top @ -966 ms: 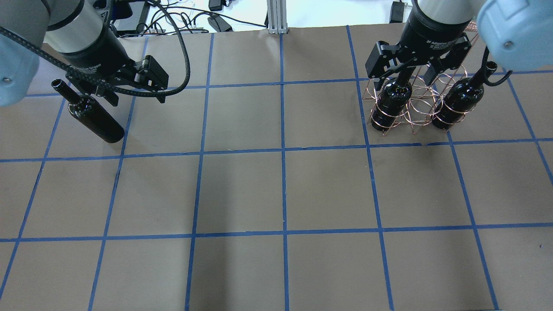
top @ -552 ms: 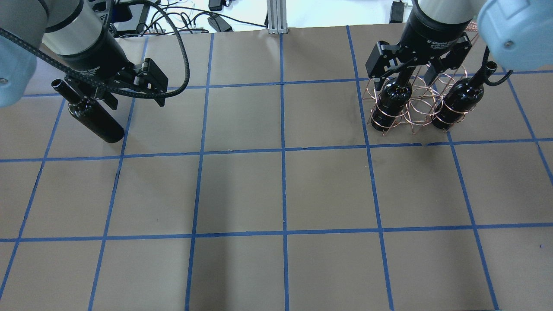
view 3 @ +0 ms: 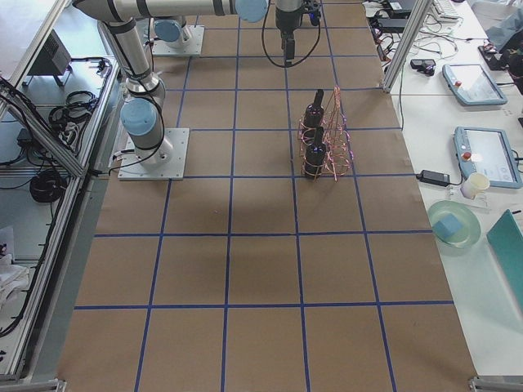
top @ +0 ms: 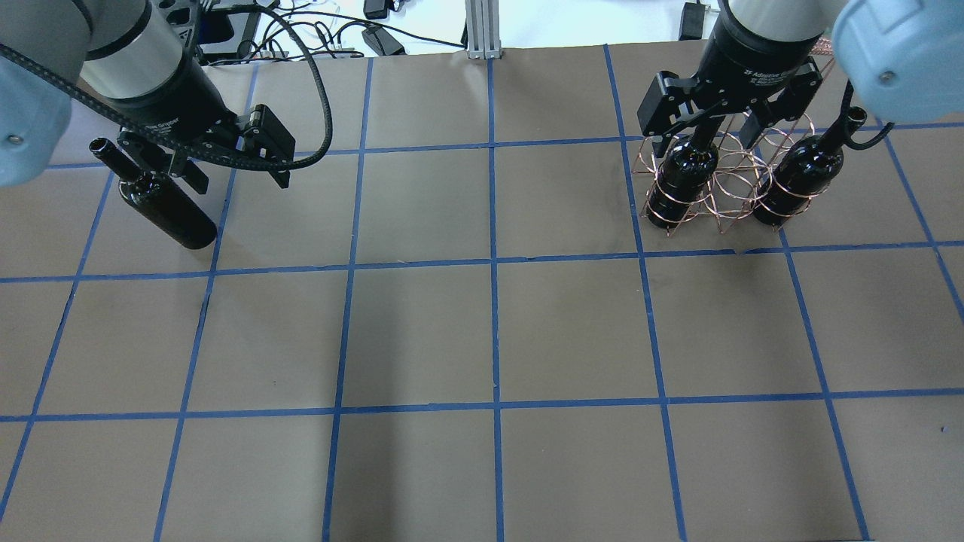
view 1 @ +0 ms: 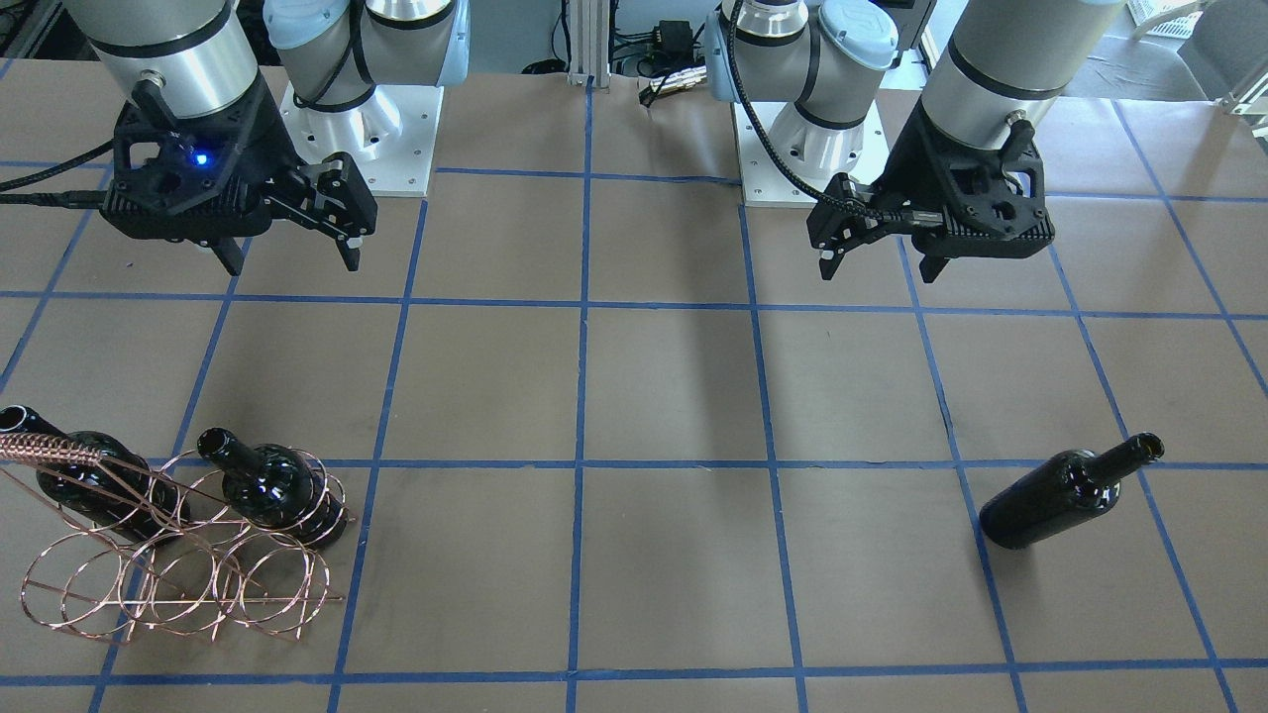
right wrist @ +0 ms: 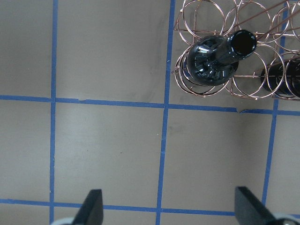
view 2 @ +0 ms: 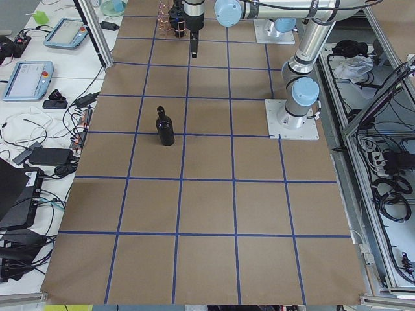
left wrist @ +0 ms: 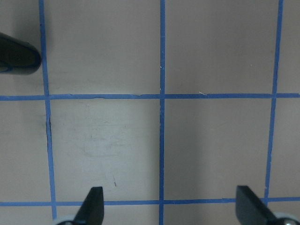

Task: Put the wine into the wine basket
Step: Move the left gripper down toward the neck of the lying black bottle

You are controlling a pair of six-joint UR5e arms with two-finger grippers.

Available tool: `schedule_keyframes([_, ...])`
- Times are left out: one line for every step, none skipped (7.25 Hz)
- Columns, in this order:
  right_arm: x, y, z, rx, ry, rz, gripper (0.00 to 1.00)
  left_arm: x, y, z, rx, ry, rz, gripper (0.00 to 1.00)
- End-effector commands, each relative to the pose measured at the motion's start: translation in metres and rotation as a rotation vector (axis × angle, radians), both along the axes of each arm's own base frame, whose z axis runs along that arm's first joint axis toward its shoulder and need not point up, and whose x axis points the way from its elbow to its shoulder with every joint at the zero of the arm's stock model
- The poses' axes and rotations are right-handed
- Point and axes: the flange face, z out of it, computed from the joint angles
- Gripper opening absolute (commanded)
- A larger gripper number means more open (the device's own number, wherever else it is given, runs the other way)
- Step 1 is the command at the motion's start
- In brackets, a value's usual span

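Note:
One dark wine bottle (top: 162, 211) stands alone on the table's left side; it also shows in the front view (view 1: 1065, 490), the left side view (view 2: 165, 126) and the top left corner of the left wrist view (left wrist: 16, 56). My left gripper (top: 237, 177) is open and empty, raised above the table beside this bottle, not touching it. The copper wire wine basket (top: 723, 188) stands at the far right and holds two more bottles (top: 681, 181) (top: 802, 177). My right gripper (top: 704, 139) is open and empty, high above the table beside the basket (right wrist: 234, 61).
The table is brown paper with a blue tape grid (top: 493, 263). The basket's twisted handle (view 1: 50, 451) rises over its loops. Cables and a metal post (top: 478, 30) lie beyond the far edge. A bench with tablets (view 3: 474, 82) runs along one side of the table.
My left gripper has shifted slightly next to the lone bottle and stays open. The right arm, the basket and all bottles have not moved.

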Motion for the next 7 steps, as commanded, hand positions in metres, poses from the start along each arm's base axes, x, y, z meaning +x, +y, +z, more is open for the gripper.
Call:
schedule_keyframes([-0.001,0.0,0.0,0.0,0.0,-0.001,1.0,0.014,-0.003,-0.002,0.008,0.001,0.022,1.0])
schedule_keyframes([0.0,0.0,0.0,0.0,0.0,0.0,1.0,0.026,-0.002,-0.005,0.042,0.016,0.051,1.0])
schedule_keyframes([-0.001,0.0,-0.001,0.002,0.0,-0.001,1.0,0.037,-0.004,-0.001,0.034,0.009,0.07,1.0])
schedule_keyframes([0.0,0.0,-0.001,0.002,0.0,0.0,1.0,0.055,-0.007,0.001,0.024,0.004,0.069,1.0])
schedule_keyframes([-0.001,0.0,-0.001,0.002,0.0,-0.001,1.0,0.093,-0.022,0.01,-0.024,-0.027,-0.039,1.0])
schedule_keyframes([0.0,0.0,-0.001,0.002,0.0,0.0,1.0,0.128,-0.03,0.01,-0.027,-0.027,-0.014,1.0])
schedule_keyframes([0.0,0.0,0.0,0.0,0.0,0.0,1.0,0.152,-0.042,0.005,-0.027,-0.026,-0.015,1.0])
